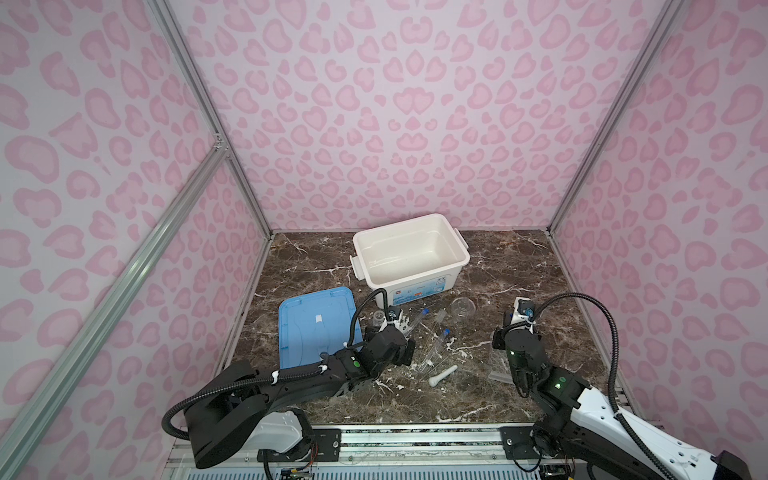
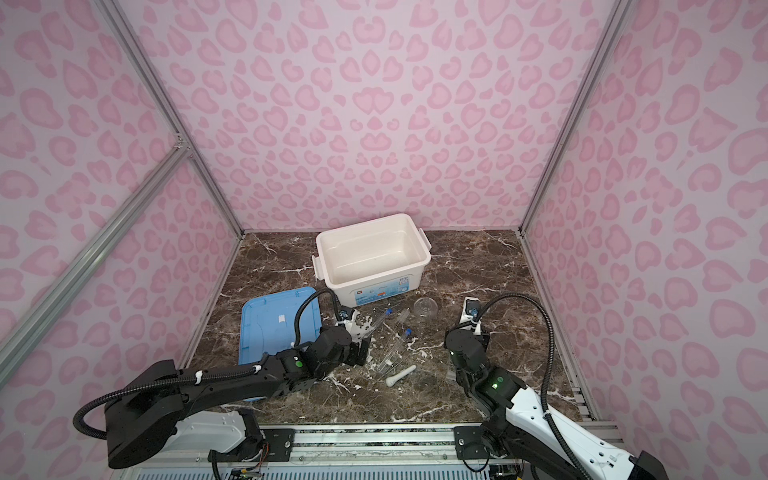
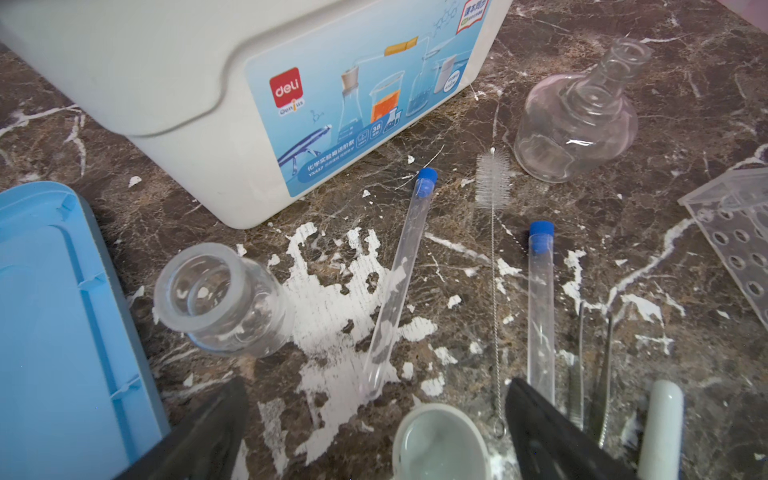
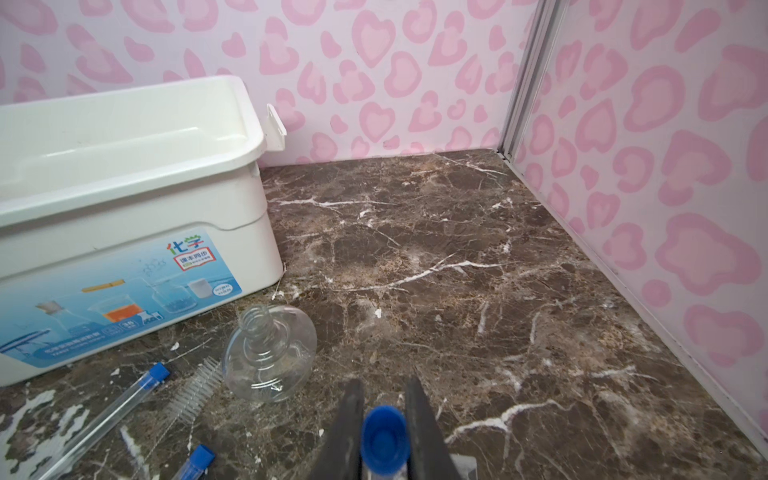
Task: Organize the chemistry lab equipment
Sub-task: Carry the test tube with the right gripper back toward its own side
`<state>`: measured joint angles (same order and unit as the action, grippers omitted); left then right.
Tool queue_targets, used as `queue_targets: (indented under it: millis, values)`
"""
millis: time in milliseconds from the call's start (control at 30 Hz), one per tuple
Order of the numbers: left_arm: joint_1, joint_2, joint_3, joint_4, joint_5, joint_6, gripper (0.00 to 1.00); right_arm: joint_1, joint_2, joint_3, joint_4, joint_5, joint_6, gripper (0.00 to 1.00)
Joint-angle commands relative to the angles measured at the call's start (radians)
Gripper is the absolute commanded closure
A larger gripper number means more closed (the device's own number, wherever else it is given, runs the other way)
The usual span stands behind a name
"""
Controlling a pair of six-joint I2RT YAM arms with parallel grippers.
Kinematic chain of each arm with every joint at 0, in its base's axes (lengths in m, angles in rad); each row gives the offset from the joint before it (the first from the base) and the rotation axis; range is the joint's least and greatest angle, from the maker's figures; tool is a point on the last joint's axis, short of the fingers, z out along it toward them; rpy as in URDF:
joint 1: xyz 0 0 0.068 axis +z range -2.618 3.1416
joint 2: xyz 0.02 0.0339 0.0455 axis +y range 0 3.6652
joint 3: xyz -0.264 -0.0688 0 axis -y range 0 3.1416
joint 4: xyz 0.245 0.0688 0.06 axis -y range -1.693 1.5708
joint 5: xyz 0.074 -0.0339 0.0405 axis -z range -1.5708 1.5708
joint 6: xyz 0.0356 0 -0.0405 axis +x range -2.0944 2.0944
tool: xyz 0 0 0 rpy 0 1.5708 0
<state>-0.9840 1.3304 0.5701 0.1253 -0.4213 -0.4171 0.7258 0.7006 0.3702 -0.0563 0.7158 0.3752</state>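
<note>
My left gripper point(image 3: 376, 384) stands open low over the marble floor, with the small white mortar bowl point(image 3: 440, 444) between its fingers, untouched. Two blue-capped test tubes point(image 3: 399, 274) point(image 3: 540, 303) lie ahead of it, a small clear glass jar point(image 3: 224, 299) stands beside them, and a round clear flask point(image 3: 577, 120) stands upright. The white pestle point(image 1: 442, 375) lies near the front. My right gripper point(image 4: 384, 390) is shut on a third blue-capped test tube point(image 4: 384, 436), above the clear tube rack point(image 1: 498, 365).
The open white bin point(image 1: 415, 282) stands at the back middle. Its blue lid point(image 1: 316, 324) lies flat on the left, close to my left arm. A thin wire brush point(image 3: 492, 178) and metal tweezers point(image 3: 598, 374) lie among the tubes. Pink walls close in the sides.
</note>
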Motion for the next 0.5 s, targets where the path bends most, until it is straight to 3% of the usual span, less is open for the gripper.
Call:
queue_targets:
  millis: [0,467]
  values:
    - [0.0,0.005,0.013,0.004,0.006,-0.006,0.02,-0.008,0.002,-0.001,-0.011,-0.014,0.017,0.84]
    - [0.001,0.023,0.02,0.004,0.013,-0.007,0.02,-0.04,0.008,-0.002,-0.024,-0.06,0.036,0.83]
